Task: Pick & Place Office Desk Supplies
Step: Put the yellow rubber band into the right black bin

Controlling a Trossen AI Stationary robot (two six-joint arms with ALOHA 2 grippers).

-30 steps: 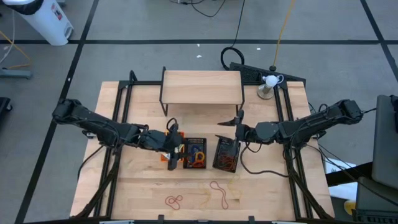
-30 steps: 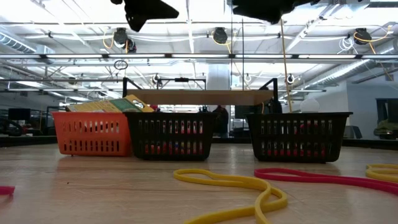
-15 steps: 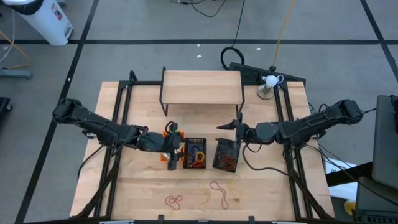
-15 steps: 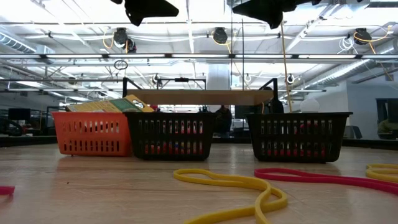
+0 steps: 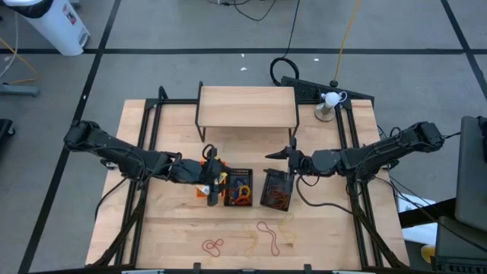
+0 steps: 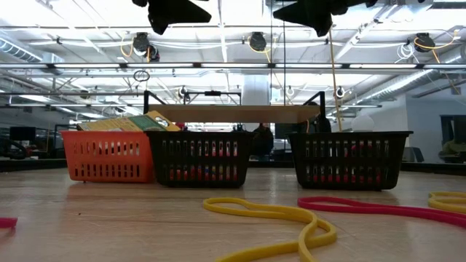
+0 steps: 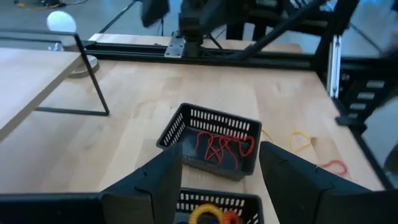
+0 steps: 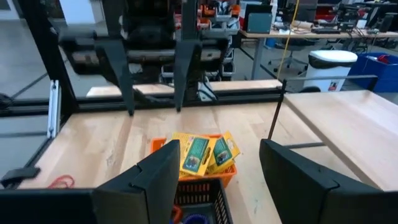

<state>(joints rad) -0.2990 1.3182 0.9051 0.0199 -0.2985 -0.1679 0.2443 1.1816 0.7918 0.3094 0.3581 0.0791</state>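
- My left gripper point(image 5: 214, 165) hangs above the orange mesh bin point(image 5: 207, 188) at the left end of the bin row; its two dark, flat fingers point(image 7: 163, 180) stand spread apart and hold nothing.
- The orange mesh bin is rectangular with slotted plastic walls. Flat yellow-and-green rectangular packs point(image 8: 205, 153) lie stacked in it, poking above the rim.
- The middle black mesh bin point(image 5: 239, 187) touches the orange one. It holds coiled rubber-band loops, orange and yellow among them.
- My right gripper point(image 5: 283, 153) hangs above the far edge of the second black mesh bin point(image 5: 277, 189), which stands apart from the middle one. Its fingers point(image 8: 163, 178) are spread wide and empty.
- That bin contains thin red rubber-band loops point(image 7: 219, 144) tangled on its floor.
- On the bare wooden table point(image 5: 167, 228), near the front edge, lie loose loops: a red loop point(image 5: 212, 245) to the left, a second red loop point(image 5: 267, 234) to the right, and a pale yellow loop point(image 6: 280, 218), smooth and flat-sectioned.
- The light wooden shelf point(image 5: 246, 106) stands behind the bins.
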